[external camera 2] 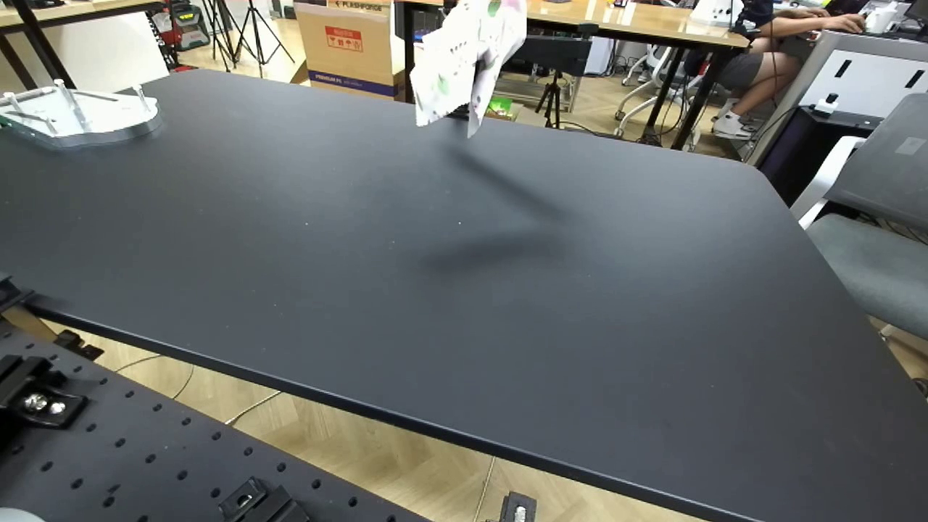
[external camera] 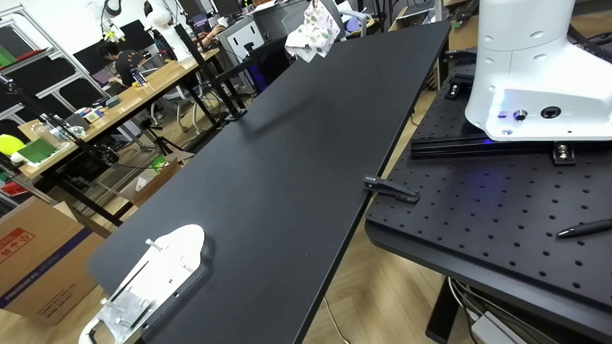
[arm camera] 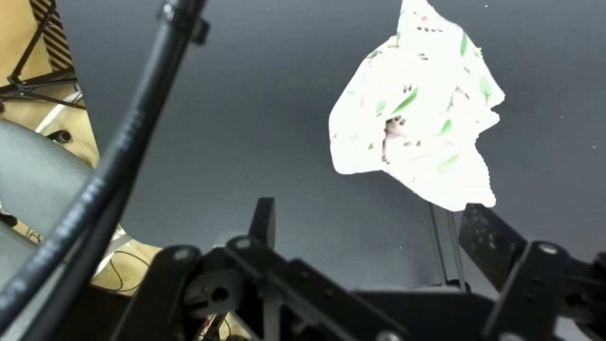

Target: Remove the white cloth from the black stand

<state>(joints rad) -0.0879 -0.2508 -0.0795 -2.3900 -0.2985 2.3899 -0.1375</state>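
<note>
The white cloth with green leaf prints [external camera: 313, 33] hangs draped over the black stand [external camera: 208, 69], whose upright rises at the table's long edge. The cloth [external camera 2: 471, 54] is cut off by the top of the frame in both exterior views. In the wrist view the crumpled cloth [arm camera: 416, 109] is above the jaws, with two thin rails of the stand [arm camera: 445, 251] running below it. My gripper [arm camera: 370, 208] is open, with nothing between its fingers. The right fingertip overlaps the cloth's lower corner in the picture; I cannot tell if they touch. The gripper is out of both exterior views.
A pale metal plate with pegs [external camera: 162, 267] lies on the black table [external camera: 287, 191]. A black clamp [external camera: 389, 188] grips the table's edge near the robot base [external camera: 521, 62]. A grey chair [external camera 2: 870, 239] stands by the table's end. A black cable [arm camera: 113, 166] crosses the wrist view.
</note>
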